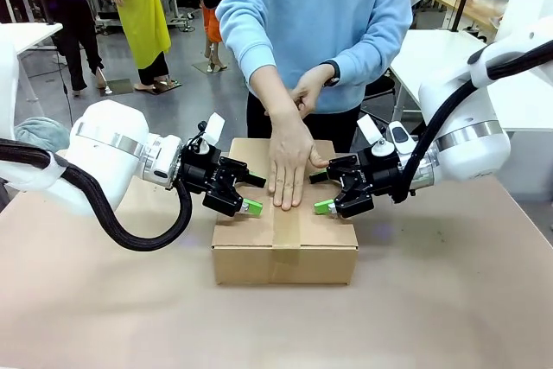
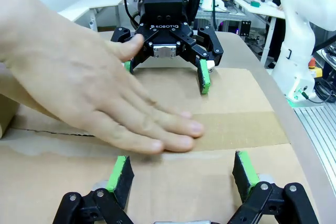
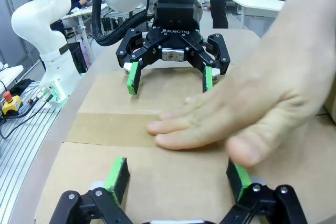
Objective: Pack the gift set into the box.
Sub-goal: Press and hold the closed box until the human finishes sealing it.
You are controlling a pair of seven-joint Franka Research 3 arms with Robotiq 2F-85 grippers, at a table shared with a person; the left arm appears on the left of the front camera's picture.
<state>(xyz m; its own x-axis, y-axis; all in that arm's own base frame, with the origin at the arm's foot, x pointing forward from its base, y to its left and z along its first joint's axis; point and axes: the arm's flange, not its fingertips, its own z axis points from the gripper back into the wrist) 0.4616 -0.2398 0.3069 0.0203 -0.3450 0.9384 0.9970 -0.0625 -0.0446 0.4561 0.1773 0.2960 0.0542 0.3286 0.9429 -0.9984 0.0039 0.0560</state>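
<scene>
The box lies shut in the middle of the table, with a tape strip along its centre seam. A person's hand presses flat on the lid, over the tape. My left gripper hangs open over the lid's left edge, green pads apart with nothing between them. At the lid's right edge my right gripper stands open the same way. The left wrist view has my left gripper over the cardboard, facing the right gripper, with the hand between them. In the right wrist view my right gripper faces the left gripper. The gift set is hidden.
The brown table has free room in front of the box and on both sides. The person in a light blue sweatshirt stands at the far edge. Other tables and people stand farther back.
</scene>
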